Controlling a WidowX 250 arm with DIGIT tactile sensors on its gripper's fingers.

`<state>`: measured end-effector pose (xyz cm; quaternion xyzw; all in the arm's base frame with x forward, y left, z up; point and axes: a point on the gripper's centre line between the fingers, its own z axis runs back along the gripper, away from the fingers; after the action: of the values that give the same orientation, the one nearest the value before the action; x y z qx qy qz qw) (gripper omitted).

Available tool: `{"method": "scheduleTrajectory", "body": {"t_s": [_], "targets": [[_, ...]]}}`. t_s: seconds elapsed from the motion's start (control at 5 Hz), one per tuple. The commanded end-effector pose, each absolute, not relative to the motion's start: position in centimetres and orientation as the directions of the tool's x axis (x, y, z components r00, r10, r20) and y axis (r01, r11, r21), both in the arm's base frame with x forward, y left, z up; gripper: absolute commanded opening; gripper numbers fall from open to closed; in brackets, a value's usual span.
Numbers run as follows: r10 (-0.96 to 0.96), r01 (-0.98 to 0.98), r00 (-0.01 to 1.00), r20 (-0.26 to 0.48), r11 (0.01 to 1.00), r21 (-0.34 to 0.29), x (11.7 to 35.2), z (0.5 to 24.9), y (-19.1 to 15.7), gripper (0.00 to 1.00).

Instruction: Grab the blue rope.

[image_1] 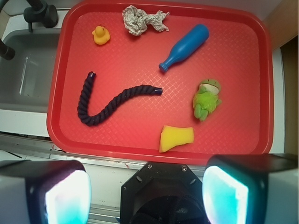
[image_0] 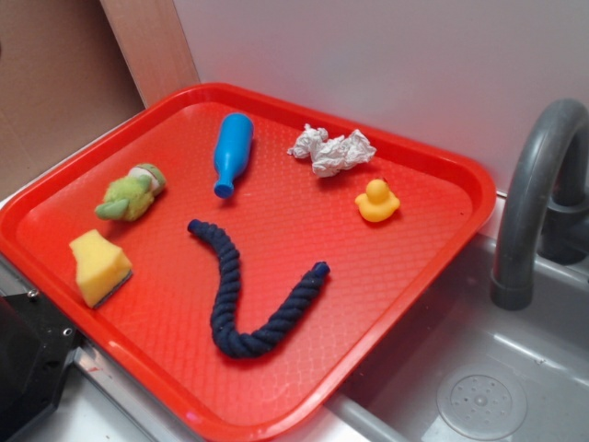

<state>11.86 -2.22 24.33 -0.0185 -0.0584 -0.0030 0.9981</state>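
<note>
Claw (image_1: 147, 191) spread wide, its 2 fingers (image_1: 65, 193) far apart, empty.

White wall (image_0: 368, 55) behind grey sink (image_0: 479, 387), faucet (image_0: 538, 193).

Wrist cam: pincer (image_1: 147, 193) fingers (image_1: 60, 193) spread wide at the near edge, nothing between them, off the red tray (image_1: 252, 140). Blue rope (image_1: 105, 105) lies in a J on the tray's left half. Blue bottle (image_1: 184, 46) far centre-right, crumpled paper (image_1: 142, 19) far centre, yellow duck (image_1: 100, 35) far left, green plush (image_1: 206, 99) right, yellow sponge (image_1: 175, 138) near centre. Sink (image_1: 25, 74) left of tray.
</note>
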Motion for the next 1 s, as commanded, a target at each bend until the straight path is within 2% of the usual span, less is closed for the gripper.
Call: {"method": "scheduleTrajectory", "body": {"t_s": [0.0,0.2,0.4,0.6,0.8], "targets": [[-0.004,0.008,0.993,0.117,0.999,-0.037,11.9,24.3,-2.2,1.0],[0.024,-0.015,0.991,0.131,0.997,-0.071,13.2,23.2,-4.7,1.0],[0.085,-0.072,0.979,0.184,0.994,-0.077,15.5,21.3,-6.8,1.0],[0.114,-0.102,0.974,0.196,0.992,-0.068,17.1,18.7,-8.4,1.0],[0.121,-0.114,0.962,0.243,0.993,-0.042,18.4,15.4,-10.1,1.0]]}}
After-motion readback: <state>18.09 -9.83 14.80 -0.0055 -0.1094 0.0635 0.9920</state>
